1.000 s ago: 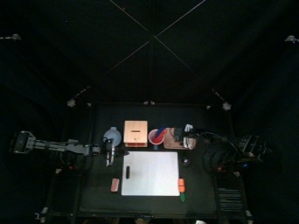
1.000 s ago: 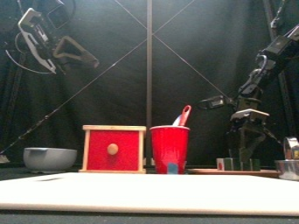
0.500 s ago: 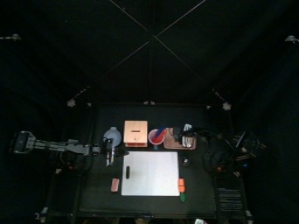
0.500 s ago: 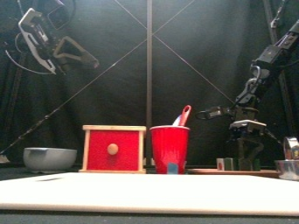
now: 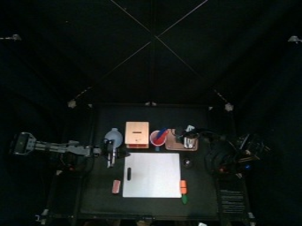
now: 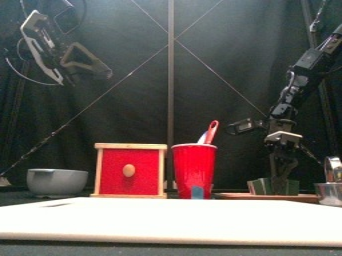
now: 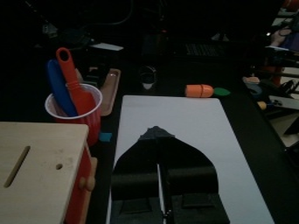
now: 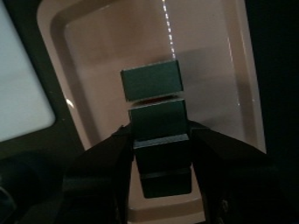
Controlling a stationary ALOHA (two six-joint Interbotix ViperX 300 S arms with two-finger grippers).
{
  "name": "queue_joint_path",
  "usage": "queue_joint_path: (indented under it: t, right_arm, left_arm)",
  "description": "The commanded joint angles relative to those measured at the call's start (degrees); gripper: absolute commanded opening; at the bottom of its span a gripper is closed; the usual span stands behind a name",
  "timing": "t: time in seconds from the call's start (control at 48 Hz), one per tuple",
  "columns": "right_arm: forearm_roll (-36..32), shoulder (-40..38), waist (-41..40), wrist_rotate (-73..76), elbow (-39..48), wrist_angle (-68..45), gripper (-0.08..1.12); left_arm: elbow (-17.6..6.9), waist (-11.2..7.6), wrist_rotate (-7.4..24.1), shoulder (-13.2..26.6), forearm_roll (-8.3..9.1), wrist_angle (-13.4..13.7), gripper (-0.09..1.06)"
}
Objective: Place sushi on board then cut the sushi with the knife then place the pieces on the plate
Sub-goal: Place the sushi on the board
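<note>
Dark green blocks of the toy sushi roll (image 8: 155, 105) lie in a line on the flat pink tray (image 8: 222, 79), at the back right of the table. The right gripper (image 8: 160, 133) is down on the tray and grasps the roll, one jaw pressed against each side of the blocks at the end nearest the wrist. The rest of the roll reaches out past the fingertips.

Just to the tray's left stands the red cup (image 6: 194, 170), holding a blue toy knife (image 7: 61, 87) and a red toy knife (image 7: 70, 74). The pale wooden box with its red drawer front (image 6: 131, 170) is next along, and the blue-grey bowl (image 6: 56, 181) is further left.

In front of this row lies the white cutting board (image 5: 154, 174). An orange toy food (image 5: 183, 186) sits at the board's right edge, a green toy (image 5: 185, 199) just in front of that, and a small pinkish toy (image 5: 116, 185) by the left edge.

The left gripper (image 7: 156, 133) is held high above the table's left side, its jaws closed tip to tip on nothing.
</note>
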Motion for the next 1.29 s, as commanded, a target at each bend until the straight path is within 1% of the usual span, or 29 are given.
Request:
queue_joint_path:
  t: [0.021,0.146,0.312,0.438,0.604,0.667,0.771,0.938,1.146,1.292]
  right_arm:
    - [1.67,-4.31,0.26,2.2,-1.76,2.9,0.59]
    - [1.76,-7.21,1.76,8.35,-2.11,4.48,0.59]
    - [0.09,-10.9,6.59,19.86,-2.11,5.27,0.59]
    - [-2.37,-13.18,12.13,30.76,-2.11,5.27,0.59]
    - [-6.86,-14.24,20.74,46.85,-2.29,4.39,0.59]
    - [-9.32,-14.06,24.17,53.44,-2.64,3.78,0.59]
    - [-15.47,-13.62,29.79,66.18,-3.43,2.99,0.59]
    - [-26.63,-11.87,37.09,86.92,-5.36,3.08,0.59]
    - [-39.9,-6.42,43.95,111.53,-8.79,5.54,0.59]
    - [-46.49,-2.11,48.08,124.98,-12.48,8.88,0.59]
  left_arm:
    - [-0.7,0.09,0.18,0.09,-0.09,-0.26,-0.02]
    - [-0.62,0.0,0.18,0.09,-0.09,-0.26,-0.02]
    - [-0.44,0.0,0.18,0.09,-0.09,-0.18,-0.02]
    - [-0.35,0.0,0.18,0.09,-0.09,-0.18,-0.02]
    - [0.09,0.0,0.18,0.09,-0.09,-0.09,-0.02]
    - [0.26,0.0,0.18,0.09,-0.09,-0.18,-0.02]
    - [0.44,0.0,0.35,0.09,0.0,-0.18,-0.02]
    - [0.53,0.0,0.35,0.09,0.09,-0.09,-0.02]
    - [0.53,0.0,0.44,0.0,0.09,-0.09,-0.02]
    - [0.53,0.09,0.44,-0.44,0.26,0.62,-0.02]
